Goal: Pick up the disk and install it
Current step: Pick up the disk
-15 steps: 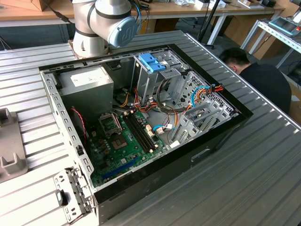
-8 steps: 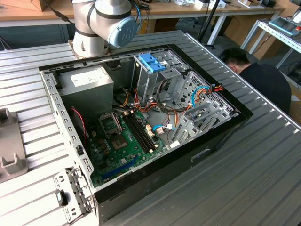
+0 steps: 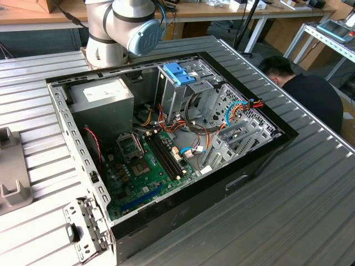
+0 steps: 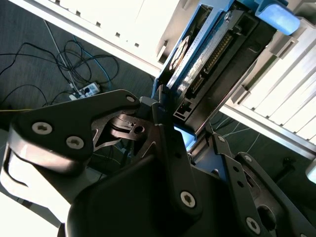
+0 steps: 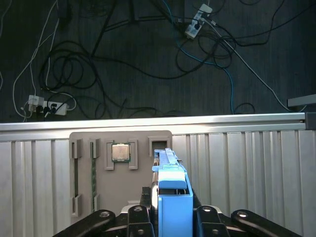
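First wrist view: pincer [image 5: 172, 210] clamped on disk [image 5: 174, 185], edge-on, clear above ribbed table [image 5: 247, 163] (grey fixture tray [image 5: 98, 197] beneath).

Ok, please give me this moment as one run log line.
gripper: shut on the disk | state: disk held aloft | backdrop: grey tray on ribbed table | install: not done, computer case open

table [image 3: 294, 205]: ribbed metal, carrying open computer case [image 3: 166, 149] | grey tray [image 3: 11, 177]: lying toward exterior view's left
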